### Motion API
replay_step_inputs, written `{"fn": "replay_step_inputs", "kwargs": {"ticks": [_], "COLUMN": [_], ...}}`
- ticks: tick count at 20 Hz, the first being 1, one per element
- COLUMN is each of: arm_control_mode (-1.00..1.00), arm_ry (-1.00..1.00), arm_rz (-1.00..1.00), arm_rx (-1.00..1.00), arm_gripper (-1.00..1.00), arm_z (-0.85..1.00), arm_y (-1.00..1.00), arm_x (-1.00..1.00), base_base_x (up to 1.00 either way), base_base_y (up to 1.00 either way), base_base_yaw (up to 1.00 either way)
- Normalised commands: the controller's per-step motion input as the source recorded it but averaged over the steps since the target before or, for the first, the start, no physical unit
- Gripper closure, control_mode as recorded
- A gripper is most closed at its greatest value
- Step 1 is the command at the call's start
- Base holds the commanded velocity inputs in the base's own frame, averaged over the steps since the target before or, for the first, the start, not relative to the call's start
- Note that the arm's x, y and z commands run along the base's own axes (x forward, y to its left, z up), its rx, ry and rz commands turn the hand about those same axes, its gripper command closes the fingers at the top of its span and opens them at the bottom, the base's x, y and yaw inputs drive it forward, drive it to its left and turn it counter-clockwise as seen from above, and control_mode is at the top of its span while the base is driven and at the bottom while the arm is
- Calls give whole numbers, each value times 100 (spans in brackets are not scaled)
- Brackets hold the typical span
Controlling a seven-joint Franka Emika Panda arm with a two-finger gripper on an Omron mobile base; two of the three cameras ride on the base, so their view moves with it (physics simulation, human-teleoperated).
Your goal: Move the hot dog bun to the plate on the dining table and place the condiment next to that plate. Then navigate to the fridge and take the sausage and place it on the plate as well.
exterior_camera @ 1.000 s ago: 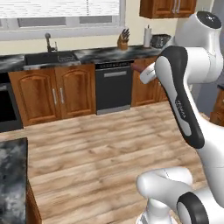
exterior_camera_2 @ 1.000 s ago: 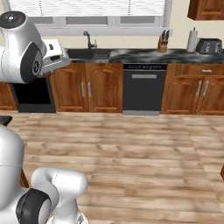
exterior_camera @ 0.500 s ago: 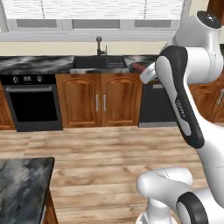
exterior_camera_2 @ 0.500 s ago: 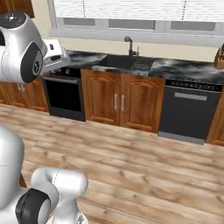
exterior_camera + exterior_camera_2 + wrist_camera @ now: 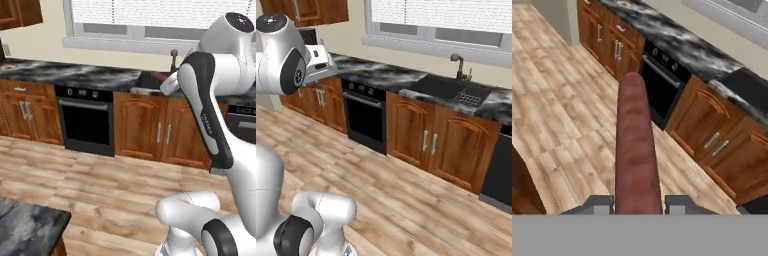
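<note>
Panning leftward since the earlier frames, both base views are now sliding along the wall counter: the dishwasher is slipping off to the right edge and the black oven (image 5: pixel 86 119) is coming toward centre, so the camera is moving, not the furniture. The arm is keeping the same raised, folded pose throughout.

Sausage (image 5: pixel 635 150) is sitting lengthwise between the jaws in the hand view, a long red-brown cylinder running straight up from the gripper (image 5: pixel 635 204) toward the top of that view. The two dark finger tips (image 5: pixel 598 203) are pressing against its near end from either side, clamped on it. In the left base view a small reddish end is poking out just past the hand near the sink.

Below and beyond the sausage, wooden plank floor (image 5: pixel 557 110) is passing underneath. Oven, wooden cabinet doors (image 5: pixel 408 130) and the dark marbled wall counter (image 5: pixel 376 77) are lining the far wall. Sink basin (image 5: pixel 448 90) is holding a small rack at its right side, with a faucet (image 5: pixel 458 65) behind it, under the window (image 5: pixel 446 22).

Corner of the dining table (image 5: pixel 25 230), dark marbled top, is showing at the lower left of the left base view, well apart from the gripper.
</note>
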Motion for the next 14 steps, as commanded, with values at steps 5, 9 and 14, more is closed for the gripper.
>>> {"fn": "replay_step_inputs", "kwargs": {"ticks": [5, 9, 14], "arm_control_mode": [100, 100, 100], "arm_ry": [0, 0, 0], "arm_rz": [0, 0, 0], "arm_rx": [0, 0, 0], "arm_gripper": [100, 100, 100], "arm_z": [0, 0, 0], "arm_y": [0, 0, 0], "arm_x": [0, 0, 0], "base_base_x": [100, 100, 100], "base_base_y": [-5, -1, -1], "base_base_yaw": [67, 70, 69]}}
